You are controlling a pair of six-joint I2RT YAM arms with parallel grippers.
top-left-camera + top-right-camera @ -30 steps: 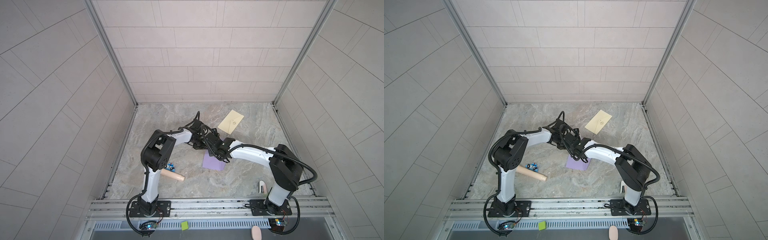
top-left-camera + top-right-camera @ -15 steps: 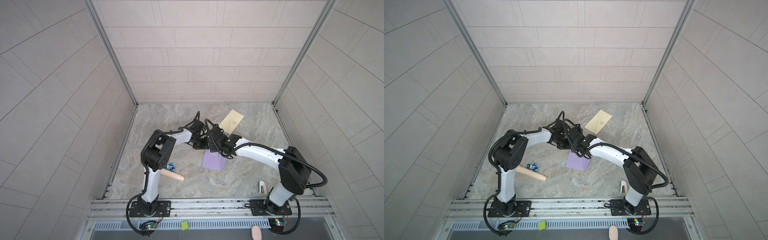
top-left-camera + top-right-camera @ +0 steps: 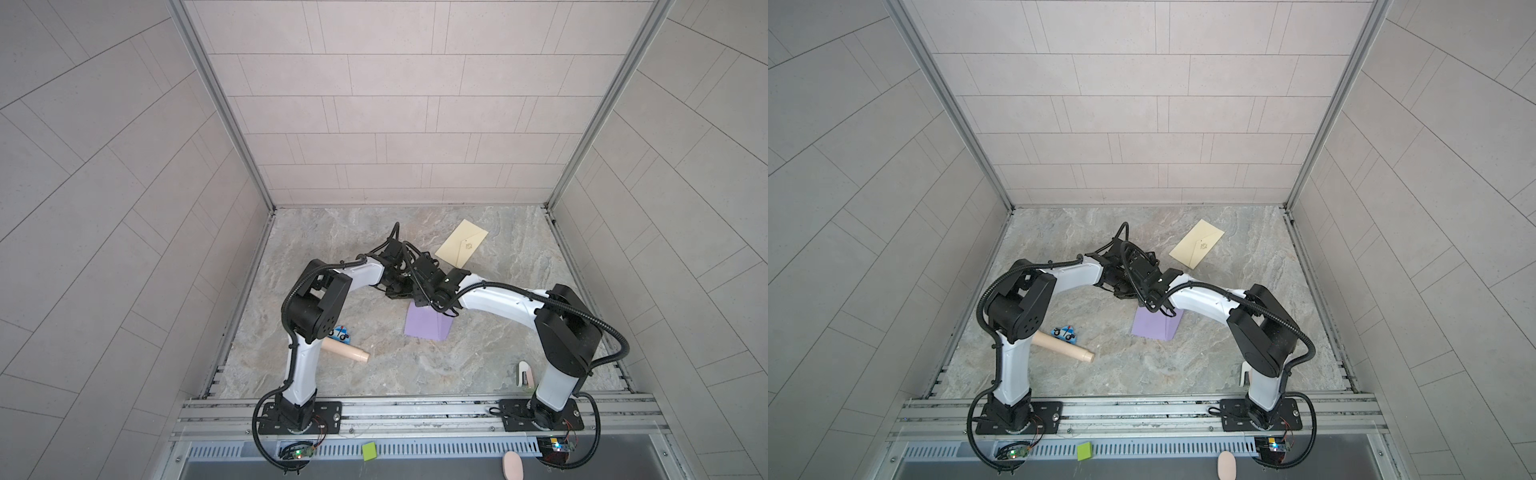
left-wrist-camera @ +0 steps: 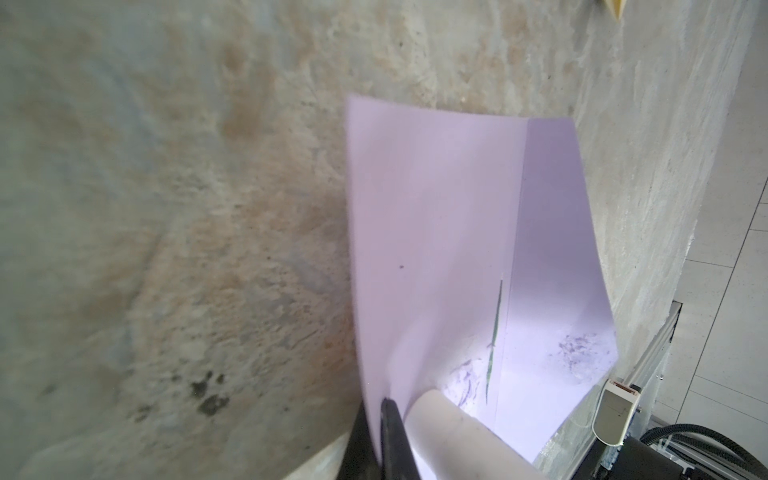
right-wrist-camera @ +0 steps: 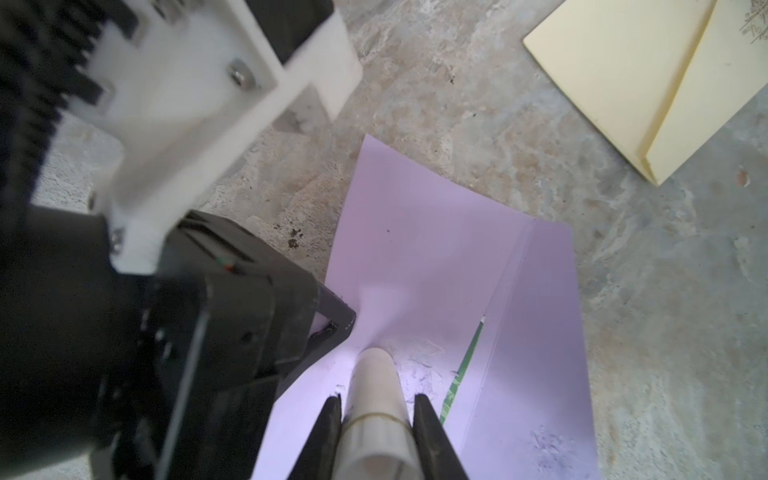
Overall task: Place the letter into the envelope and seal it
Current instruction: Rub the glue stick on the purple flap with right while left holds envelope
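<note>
Left pincer (image 4: pixel 380 419) clamped shut on the edge of the purple envelope (image 5: pixel 415 249). Right pincer (image 5: pixel 376 401) grips a white cylinder (image 5: pixel 374 374), its tip on the purple envelope. The letter lies inside the purple envelope, near the cream envelope (image 3: pixel 461 248), which is flat on the desk (image 3: pixel 478 365).

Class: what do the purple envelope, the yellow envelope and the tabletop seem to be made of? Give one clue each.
Purple envelope: thin matt paper; it curls and holds a crease.
Yellow envelope: matt paper or light card; crisp folded flap.
Tabletop: veined grey-brown, stone or a printed imitation; cannot tell which.
</note>
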